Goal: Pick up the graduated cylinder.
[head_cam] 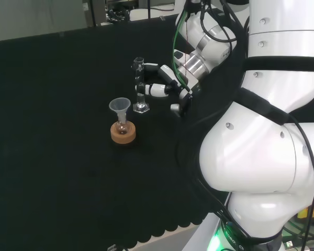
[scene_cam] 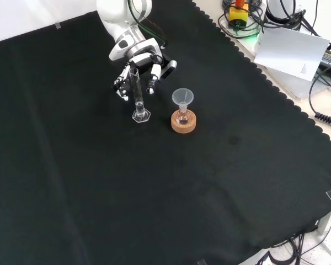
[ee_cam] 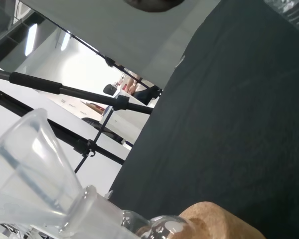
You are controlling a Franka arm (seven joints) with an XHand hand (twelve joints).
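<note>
beside upright graduated cylinder [head_cam: 140, 86], hand [head_cam: 165, 83] positioned with fingers curved around tube, seemingly not closed; funnel [head_cam: 120, 106] in flask on cork ring [head_cam: 123, 133] kept clear

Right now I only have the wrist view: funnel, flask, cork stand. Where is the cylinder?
Observer: In the front view the cylinder stands upright on the cloth, left of the funnel and apart from it.
Operator: Is the hand on it?
Observer: The hand is just behind it in that view, its fingers open and reaching down on both sides. I cannot tell if they touch.
Operator: Lifted yet?
Observer: No. The head view shows its base on the cloth.
</note>
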